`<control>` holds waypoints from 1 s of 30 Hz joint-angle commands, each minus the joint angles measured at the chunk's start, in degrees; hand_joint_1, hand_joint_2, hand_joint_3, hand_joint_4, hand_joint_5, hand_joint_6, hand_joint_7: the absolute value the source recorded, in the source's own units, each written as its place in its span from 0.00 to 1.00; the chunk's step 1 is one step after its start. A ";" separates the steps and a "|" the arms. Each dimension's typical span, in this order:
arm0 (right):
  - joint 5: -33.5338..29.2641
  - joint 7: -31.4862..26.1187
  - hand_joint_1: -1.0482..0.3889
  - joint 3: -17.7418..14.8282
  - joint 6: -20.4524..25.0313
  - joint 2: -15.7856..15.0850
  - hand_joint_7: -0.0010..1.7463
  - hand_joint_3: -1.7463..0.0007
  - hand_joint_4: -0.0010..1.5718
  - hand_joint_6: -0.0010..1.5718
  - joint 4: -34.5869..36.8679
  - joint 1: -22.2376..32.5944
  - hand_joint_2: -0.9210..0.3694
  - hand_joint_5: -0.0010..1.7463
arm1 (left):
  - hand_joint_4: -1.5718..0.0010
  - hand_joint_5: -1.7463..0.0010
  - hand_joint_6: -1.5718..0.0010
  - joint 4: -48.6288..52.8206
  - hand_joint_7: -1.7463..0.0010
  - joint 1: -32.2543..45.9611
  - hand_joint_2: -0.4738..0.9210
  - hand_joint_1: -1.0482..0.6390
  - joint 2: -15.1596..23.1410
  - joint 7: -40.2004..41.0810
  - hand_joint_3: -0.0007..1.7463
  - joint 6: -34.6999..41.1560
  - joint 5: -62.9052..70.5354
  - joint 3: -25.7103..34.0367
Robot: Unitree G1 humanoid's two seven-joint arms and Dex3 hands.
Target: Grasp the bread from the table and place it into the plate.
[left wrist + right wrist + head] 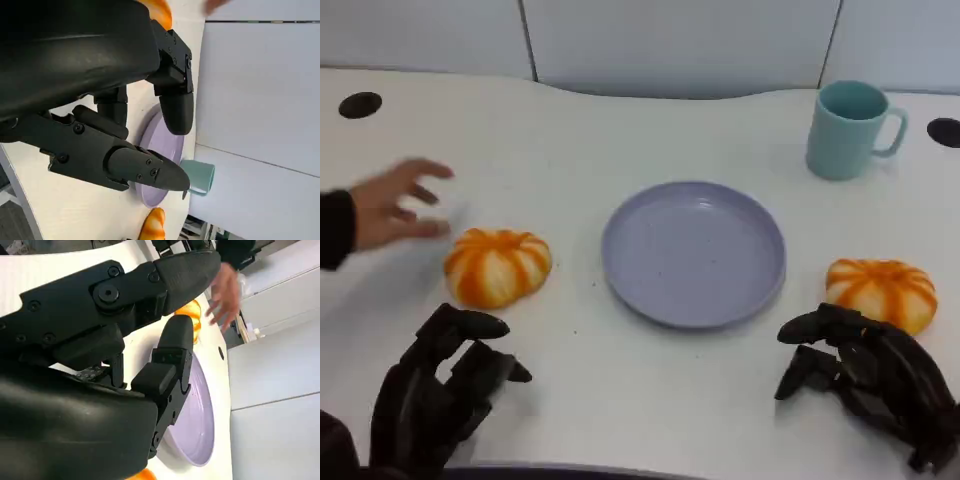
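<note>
Two orange, pumpkin-shaped breads lie on the white table: one bread [497, 266] left of the lilac plate [693, 252], the other bread [882, 291] to its right. The plate holds nothing. My left hand [440, 390] hovers near the front edge, just below the left bread, fingers apart and holding nothing. My right hand [865, 378] sits just in front of the right bread, fingers spread, also holding nothing. In the left wrist view my left hand [125, 130] spreads before the plate [155, 165]. In the right wrist view the plate [197, 425] lies beyond my right hand [150, 355].
A person's hand [390, 207] with a dark sleeve reaches in from the left edge, close to the left bread. A teal mug [848, 129] stands behind the plate on the right. Two dark holes [360, 105] mark the table's back corners.
</note>
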 commanded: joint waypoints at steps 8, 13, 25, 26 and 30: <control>-0.65 -1.21 0.35 0.30 1.76 -0.73 0.48 0.94 0.43 0.50 -0.16 1.58 0.00 0.80 | 0.79 0.00 0.85 -0.60 0.11 0.43 1.00 0.29 0.98 0.30 0.09 0.75 0.15 -0.02; -0.63 -1.09 0.35 0.33 2.17 -0.74 0.48 0.94 0.43 0.50 -0.18 1.52 0.00 0.80 | 0.79 0.00 0.85 -0.92 0.12 0.49 1.00 0.29 0.98 0.17 0.09 1.03 0.01 -0.06; -0.76 -0.81 0.35 0.00 1.10 -0.76 0.48 0.95 0.44 0.50 1.57 1.01 0.00 0.79 | 0.78 0.00 0.83 -1.30 0.13 0.54 1.00 0.29 0.70 0.55 0.08 1.53 -0.33 -0.05; -0.56 -0.49 0.35 -0.11 1.20 -0.74 0.48 0.95 0.44 0.50 1.67 0.98 0.00 0.79 | 0.78 0.00 0.83 -1.22 0.13 0.55 1.00 0.29 0.74 0.52 0.08 1.43 -0.24 -0.08; -0.64 -0.42 0.35 -0.08 0.80 -0.70 0.47 0.95 0.43 0.50 1.70 1.08 0.00 0.79 | 0.79 0.00 0.84 -0.76 0.13 0.40 1.00 0.29 0.85 -0.10 0.09 1.32 -0.54 0.03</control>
